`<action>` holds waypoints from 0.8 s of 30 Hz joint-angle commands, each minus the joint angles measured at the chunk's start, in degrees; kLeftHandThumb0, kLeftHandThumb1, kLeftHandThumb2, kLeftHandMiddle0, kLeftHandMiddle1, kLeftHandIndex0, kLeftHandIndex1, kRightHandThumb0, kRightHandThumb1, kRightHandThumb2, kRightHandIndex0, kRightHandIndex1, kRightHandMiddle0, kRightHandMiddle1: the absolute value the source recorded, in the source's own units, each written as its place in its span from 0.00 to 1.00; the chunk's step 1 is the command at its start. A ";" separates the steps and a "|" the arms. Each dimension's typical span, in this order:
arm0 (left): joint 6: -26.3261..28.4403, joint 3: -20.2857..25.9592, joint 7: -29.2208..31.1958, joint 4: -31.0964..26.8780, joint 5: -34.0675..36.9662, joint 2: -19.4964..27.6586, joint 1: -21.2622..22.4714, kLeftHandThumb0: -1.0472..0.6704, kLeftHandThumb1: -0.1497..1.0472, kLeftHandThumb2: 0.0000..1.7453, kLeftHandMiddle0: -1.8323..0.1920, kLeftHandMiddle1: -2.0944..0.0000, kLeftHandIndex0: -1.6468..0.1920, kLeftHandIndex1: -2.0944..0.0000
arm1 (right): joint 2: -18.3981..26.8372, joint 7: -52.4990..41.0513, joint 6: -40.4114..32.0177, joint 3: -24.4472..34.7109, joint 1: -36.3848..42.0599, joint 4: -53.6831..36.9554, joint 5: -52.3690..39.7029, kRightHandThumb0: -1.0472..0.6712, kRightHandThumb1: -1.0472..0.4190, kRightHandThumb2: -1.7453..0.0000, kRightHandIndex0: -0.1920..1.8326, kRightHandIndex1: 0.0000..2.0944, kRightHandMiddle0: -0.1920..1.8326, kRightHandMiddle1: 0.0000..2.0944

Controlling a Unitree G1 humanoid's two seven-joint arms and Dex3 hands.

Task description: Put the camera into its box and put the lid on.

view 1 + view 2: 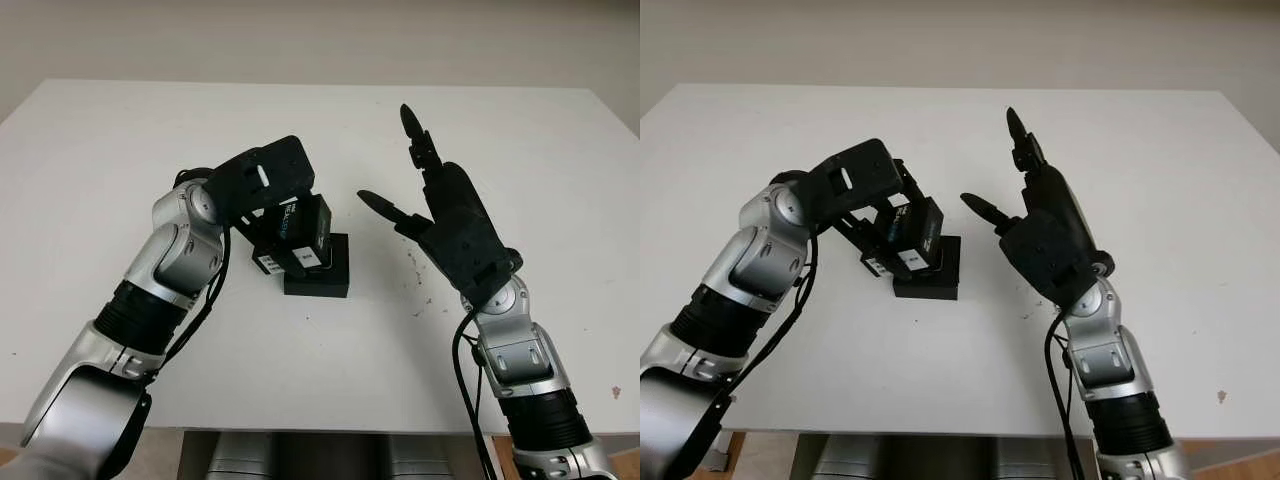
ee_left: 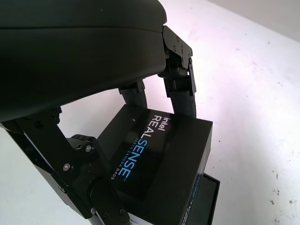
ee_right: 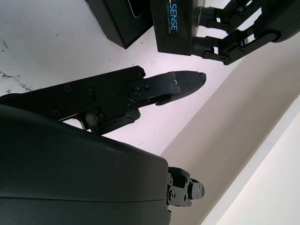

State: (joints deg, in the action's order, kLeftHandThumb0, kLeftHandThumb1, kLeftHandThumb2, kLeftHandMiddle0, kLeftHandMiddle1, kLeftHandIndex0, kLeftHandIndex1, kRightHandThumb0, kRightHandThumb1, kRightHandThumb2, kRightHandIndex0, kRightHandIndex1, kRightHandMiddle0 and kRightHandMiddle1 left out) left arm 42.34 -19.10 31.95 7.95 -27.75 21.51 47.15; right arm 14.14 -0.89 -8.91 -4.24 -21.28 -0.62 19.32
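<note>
My left hand (image 1: 262, 180) clamps its black fingers (image 2: 180, 89) around the box lid (image 2: 159, 164), a matte black rectangular shell printed "Intel RealSense" in white and blue, and holds it tilted just above the box base (image 1: 322, 272). That base, a low, square-cornered black tray, sits on the white table (image 1: 120, 150) near its middle, a little toward the near edge. A white label (image 1: 268, 263) shows on the lid's lower end. The lid overlaps the base's left part and is not seated flush; whether the two touch cannot be told. The camera itself cannot be made out, so I cannot tell whether it lies inside the box. My right hand (image 1: 1035, 215) is raised over the table just to the right of the box, open and holding nothing, its hard black plastic shell facing up and one finger (image 3: 173, 84) pointing toward the lid. The smooth tabletop carries faint dark scuff marks (image 1: 418, 270) beside the right hand.
</note>
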 commanded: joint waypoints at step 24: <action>3.46 -4.43 2.59 -1.54 1.65 -0.83 3.97 0.49 0.89 0.03 0.66 0.22 0.75 0.27 | -0.79 1.59 2.19 0.33 -1.42 0.87 -0.70 0.26 0.00 0.90 0.06 0.03 0.09 0.03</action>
State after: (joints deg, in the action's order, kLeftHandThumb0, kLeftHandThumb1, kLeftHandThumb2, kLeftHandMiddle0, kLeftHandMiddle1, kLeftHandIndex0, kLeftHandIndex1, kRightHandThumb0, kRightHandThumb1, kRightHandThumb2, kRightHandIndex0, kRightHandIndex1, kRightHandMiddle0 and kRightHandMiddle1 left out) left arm 46.46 -22.70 34.84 7.60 -25.77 21.14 50.12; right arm 13.56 0.53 -7.30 -4.21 -21.69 0.25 18.84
